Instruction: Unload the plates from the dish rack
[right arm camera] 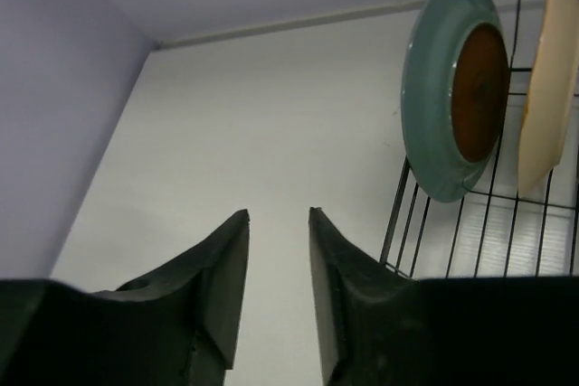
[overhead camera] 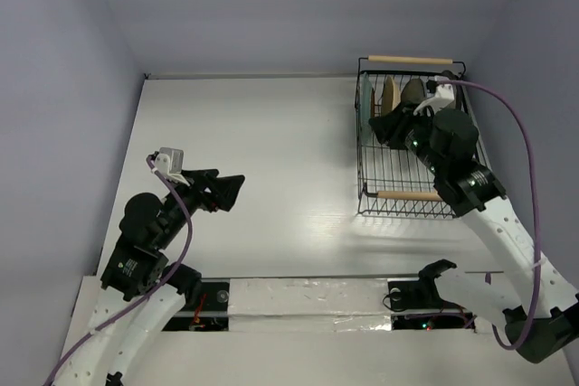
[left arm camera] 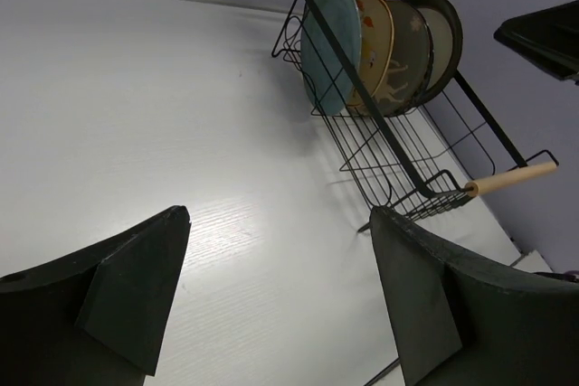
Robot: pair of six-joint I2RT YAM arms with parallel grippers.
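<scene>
from above, the black wire dish rack with wooden rod handles (overhead camera: 380, 174) sits far right, round plates (overhead camera: 387, 97) upright at its far end; your right gripper (overhead camera: 391, 126) hangs just beside them. left wrist: the left gripper (left arm camera: 276, 223) gapes wide, empty, well apart from the rack. right wrist: jaws narrowly parted, nothing held; widen them, then straddle the rim of the round teal plate (right arm camera: 457, 88) squarely.

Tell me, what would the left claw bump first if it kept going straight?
Most likely the bare table, which fills the gap ahead of the open left gripper. From above it aims toward the far end of the dish rack, so travelling level it would hit that instead. Depth is unclear.
</scene>
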